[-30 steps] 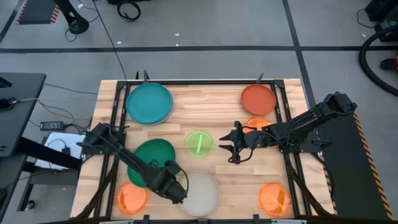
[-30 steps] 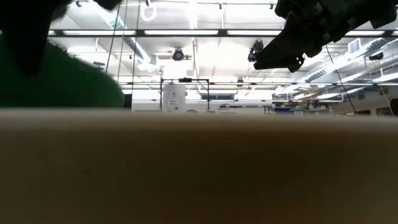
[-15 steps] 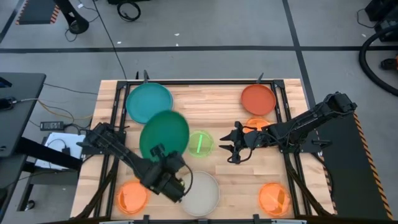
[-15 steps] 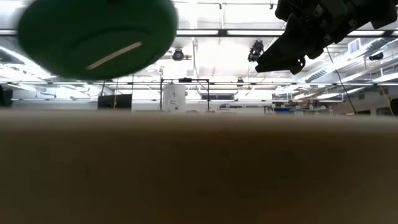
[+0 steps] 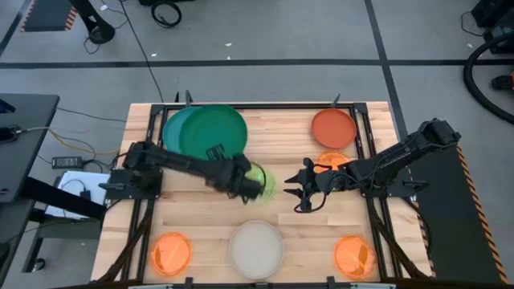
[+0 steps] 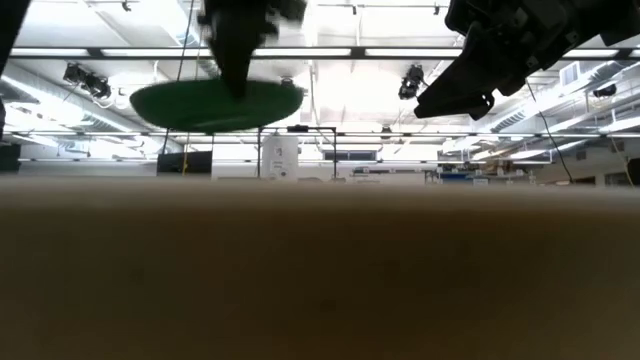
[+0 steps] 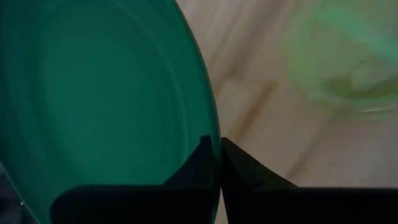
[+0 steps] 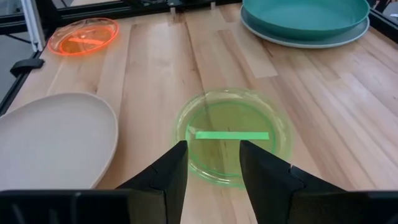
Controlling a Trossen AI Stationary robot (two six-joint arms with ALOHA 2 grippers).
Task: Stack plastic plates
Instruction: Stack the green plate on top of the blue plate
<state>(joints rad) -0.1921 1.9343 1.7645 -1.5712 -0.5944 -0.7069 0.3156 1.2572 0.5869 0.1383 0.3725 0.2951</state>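
Note:
My left gripper [image 5: 218, 157] is shut on a dark-green plate [image 5: 213, 131], held in the air over the teal plate [image 5: 173, 132] at the table's far left. In the right wrist view the teal plate [image 8: 305, 14] rests on a light-blue one [image 8: 348, 37]. In the low view the green plate [image 6: 215, 103] hangs about level. My right gripper [image 5: 297, 190] stands open above the table's middle, pointing toward the small neon-green plate [image 8: 230, 134]. That plate lies flat on the wood. My left gripper pinches the dark-green plate's rim [image 7: 210, 124] between its two fingers, one on the upper face and one underneath. The fingers come from the table's near side, slanting down, at the rim nearest them [image 5: 221, 154]. The plate is lifted clear and roughly level.
A cream plate [image 5: 257, 247] lies at the near middle, with small orange plates at near left [image 5: 170, 253] and near right [image 5: 353, 255]. A red-orange plate [image 5: 333, 127] lies at far right. Another orange plate [image 5: 331, 160] lies partly under the right arm. A black frame rims the table.
My left gripper has swung from the near edge toward the far edge and risen, carrying the dark-green plate from beside the cream plate to over the teal plate. The wrist has turned, and the plate has gone from tilted to about level.

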